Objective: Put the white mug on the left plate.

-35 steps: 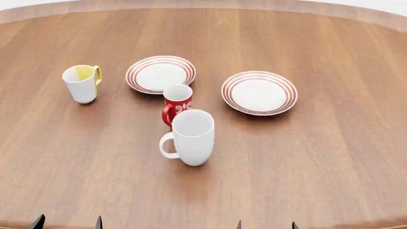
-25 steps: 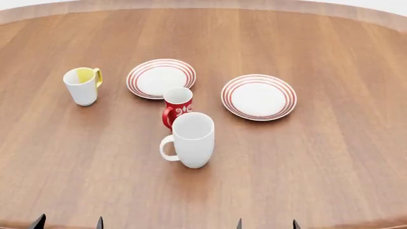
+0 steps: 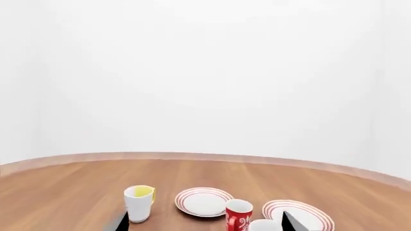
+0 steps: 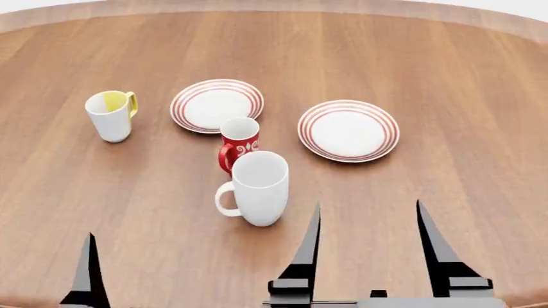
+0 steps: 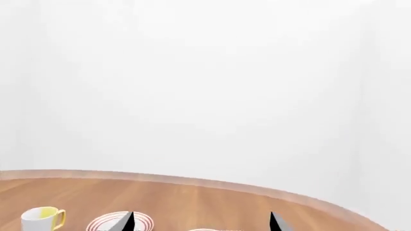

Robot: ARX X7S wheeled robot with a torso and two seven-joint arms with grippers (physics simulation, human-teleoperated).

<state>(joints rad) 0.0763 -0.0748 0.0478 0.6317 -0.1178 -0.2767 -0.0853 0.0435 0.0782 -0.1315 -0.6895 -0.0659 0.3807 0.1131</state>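
The white mug [image 4: 259, 186] stands upright near the middle of the table, its handle pointing left; only its rim [image 3: 264, 225] shows in the left wrist view. The left plate [image 4: 215, 104] lies flat behind it, white with red rings, and shows in both wrist views [image 3: 203, 201] [image 5: 106, 222]. My right gripper [image 4: 368, 204] is open and holds nothing, in front of and to the right of the mug. My left gripper [image 3: 205, 214] is open and holds nothing; one of its fingers [image 4: 88, 269] shows at the front left, well apart from the mug.
A small red patterned mug [image 4: 239, 142] stands between the white mug and the left plate. A second ringed plate [image 4: 348, 129] lies to the right. A white mug with a yellow inside [image 4: 110, 115] stands at the left. The round wooden table [image 4: 445, 77] extends all around.
Both grippers have risen into the head view; before, only their fingertips showed at the bottom edge. The mugs and plates have not moved on the table.
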